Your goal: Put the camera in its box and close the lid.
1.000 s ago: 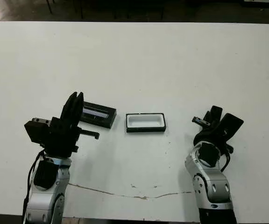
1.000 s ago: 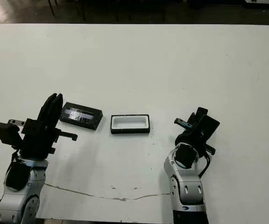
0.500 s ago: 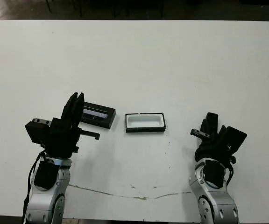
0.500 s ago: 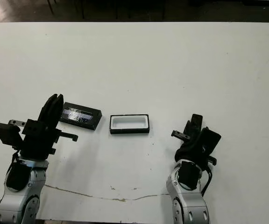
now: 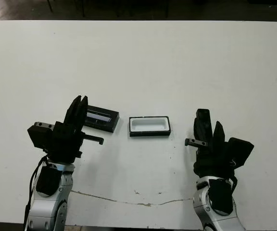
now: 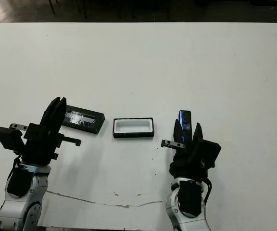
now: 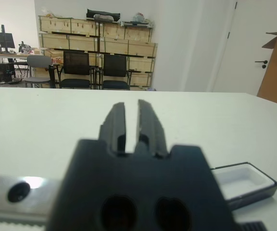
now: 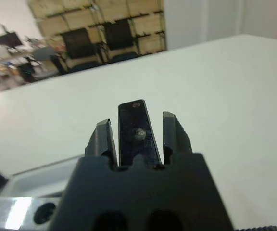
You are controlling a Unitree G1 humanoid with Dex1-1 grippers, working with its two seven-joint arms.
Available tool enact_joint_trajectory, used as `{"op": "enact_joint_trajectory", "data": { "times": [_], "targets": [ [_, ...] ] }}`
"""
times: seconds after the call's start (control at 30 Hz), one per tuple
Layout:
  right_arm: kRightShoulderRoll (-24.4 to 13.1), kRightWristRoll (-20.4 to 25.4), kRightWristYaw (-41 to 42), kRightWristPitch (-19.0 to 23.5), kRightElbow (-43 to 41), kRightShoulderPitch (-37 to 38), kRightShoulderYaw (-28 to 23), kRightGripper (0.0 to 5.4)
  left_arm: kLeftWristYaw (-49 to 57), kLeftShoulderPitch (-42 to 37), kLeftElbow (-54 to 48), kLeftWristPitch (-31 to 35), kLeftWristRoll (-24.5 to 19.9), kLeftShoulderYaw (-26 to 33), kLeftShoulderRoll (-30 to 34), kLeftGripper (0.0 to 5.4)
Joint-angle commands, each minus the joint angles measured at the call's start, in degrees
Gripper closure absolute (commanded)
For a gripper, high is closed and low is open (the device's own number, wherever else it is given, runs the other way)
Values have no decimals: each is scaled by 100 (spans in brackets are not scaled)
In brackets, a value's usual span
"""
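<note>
The camera (image 6: pixel 184 118), a slim black bar with a bluish glossy end, points level, away from me, between the fingers of my right gripper (image 6: pixel 186 131), which is shut on it; the right wrist view shows the camera (image 8: pixel 136 131) clamped between both fingers. The box (image 5: pixel 149 126), black-rimmed with a white lining, lies uncovered at the table's middle, left of that gripper. The lid (image 5: pixel 100 119), black with a shiny strip, lies flat left of the box. My left gripper (image 5: pixel 79 108) hovers by the lid's left end, fingers (image 7: pixel 115 124) pressed close with nothing between them.
A thin cracked line (image 5: pixel 138 202) runs across the white table (image 5: pixel 143 62) near its front edge. Beyond the table's far edge the left wrist view shows office chairs (image 7: pixel 88 72) and wooden shelves (image 7: pixel 100 43).
My right gripper has swung from angled right to pointing straight ahead and shifted left toward the box, so the camera now sticks out in plain sight. The left arm, box and lid have stayed put.
</note>
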Motion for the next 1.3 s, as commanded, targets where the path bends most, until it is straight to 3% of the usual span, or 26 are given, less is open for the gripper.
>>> {"op": "enact_joint_trajectory", "data": {
  "times": [0.03, 0.13, 0.23, 0.43, 0.6, 0.77, 0.93, 1.13, 1.3],
  "targets": [
    [-160, 270, 419, 331, -257, -2, -151, 492, -20, 100, 97, 8, 25, 12, 68, 540],
    [-337, 659, 838, 718, -472, -181, -441, 492, -14, 102, 97, 19, 25, 6, 63, 540],
    [-752, 1234, 1445, 1218, -602, -501, -912, 492, 24, 114, 103, -19, 77, -18, 33, 540],
    [-2160, 2493, 2800, 2487, -365, -1570, -2046, 492, 11, 125, 114, -27, 56, -41, 14, 540],
    [-3172, 3152, 3928, 2966, 470, -2478, -2377, 492, 30, 128, 142, -49, 72, -62, -4, 540],
    [-4105, 3218, 5175, 3034, 1290, -3309, -2019, 492, 125, 160, 74, 59, 102, -108, -42, 540],
    [-4658, 3100, 6301, 2933, 1996, -4081, -1470, 492, 201, 153, 86, 43, 139, -129, -50, 540],
    [-4930, 2689, 7409, 2766, 2803, -5000, -690, 492, 348, 180, -1, 171, 220, -169, -81, 540],
    [-4847, 2316, 8056, 2653, 3302, -5586, -102, 492, 403, 211, -97, 233, 246, -194, -65, 540]
  ]
}}
